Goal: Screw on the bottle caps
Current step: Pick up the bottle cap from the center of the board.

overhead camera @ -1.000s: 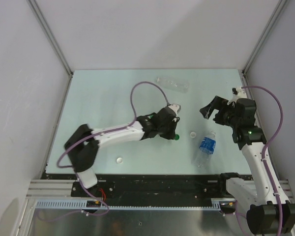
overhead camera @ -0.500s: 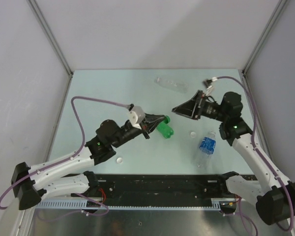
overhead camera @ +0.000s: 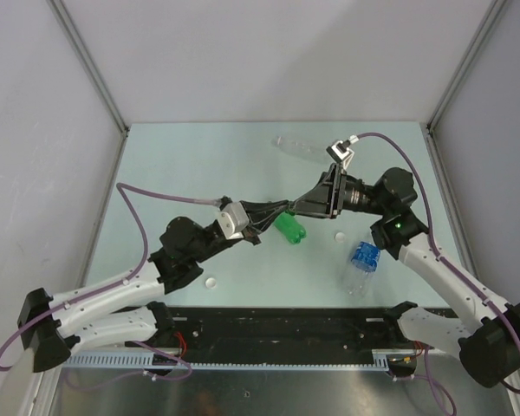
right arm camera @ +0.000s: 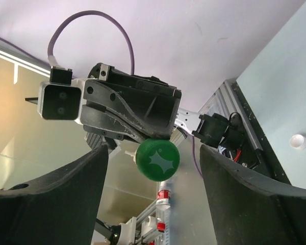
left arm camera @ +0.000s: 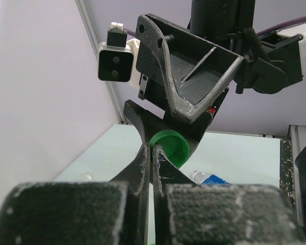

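Your left gripper (left arm camera: 152, 153), fingers pressed together, pinches the green cap (overhead camera: 290, 228) above mid-table. Your right gripper (right arm camera: 154, 150) is spread either side of it, untouching, as only the wrist views show. The top view counts three bottles: the green bottle, blue-labelled bottle (overhead camera: 362, 260) and clear bottle (overhead camera: 300, 147) lie flat. Two caps lie loose: near white cap (overhead camera: 211, 282), far white cap (overhead camera: 340, 235). Contents: cannot tell.

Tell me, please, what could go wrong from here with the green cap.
1. The left gripper pinches the green cap only at its jaws' tips, so a push from the open right gripper may twist it loose.
2. Both grippers are nose to nose; their jaws could clash.
3. A dropped cap could knock the white cap lying nearby.
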Controlling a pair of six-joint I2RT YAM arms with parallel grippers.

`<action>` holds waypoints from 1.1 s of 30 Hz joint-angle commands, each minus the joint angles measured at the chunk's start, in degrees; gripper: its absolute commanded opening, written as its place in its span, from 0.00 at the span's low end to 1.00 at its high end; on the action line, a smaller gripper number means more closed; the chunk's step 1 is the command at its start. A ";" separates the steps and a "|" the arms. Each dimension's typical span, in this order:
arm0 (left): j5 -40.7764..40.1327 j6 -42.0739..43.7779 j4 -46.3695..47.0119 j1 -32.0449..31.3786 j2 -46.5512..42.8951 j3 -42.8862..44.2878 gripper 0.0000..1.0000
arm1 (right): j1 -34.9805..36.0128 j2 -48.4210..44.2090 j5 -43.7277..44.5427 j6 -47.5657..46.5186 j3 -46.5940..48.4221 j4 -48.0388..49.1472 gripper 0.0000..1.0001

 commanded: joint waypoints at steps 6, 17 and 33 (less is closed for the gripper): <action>5.34 3.08 3.23 -0.21 -2.67 -1.40 0.00 | 0.65 -1.71 -1.70 1.74 0.40 2.39 0.64; 5.61 3.57 3.23 -0.16 -3.28 -2.01 0.00 | 0.94 -1.72 -3.06 1.46 0.40 2.09 0.53; 9.14 3.54 3.14 -0.17 -2.97 -2.25 0.00 | 1.15 -3.95 -5.02 -1.30 0.40 0.57 0.39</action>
